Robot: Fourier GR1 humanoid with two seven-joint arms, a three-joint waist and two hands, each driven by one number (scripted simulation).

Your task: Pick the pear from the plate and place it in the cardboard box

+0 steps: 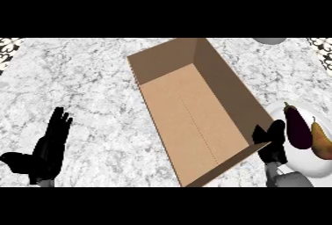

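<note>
Barely begun, by the look of it: pear (320,141) not yet picked, lying on the white plate (299,169) at the far right, just beyond the right hand (273,145). Right hand's fingers (277,129) straightish and pointing up over the plate's left rim, close to the box corner, clamped on nothing. Dark eggplant (297,127) between those fingers and the pear, touching or nearly touching it. Cardboard box (194,114) just left of the right hand, open on top, holding nothing visible. Left to do, judging from this: reach past the eggplant, close on the pear, lift, carry left over the box wall, release inside. Left hand (44,151) resting open on the counter (84,79) at lower left, fingers straight, well apart from everything.
</note>
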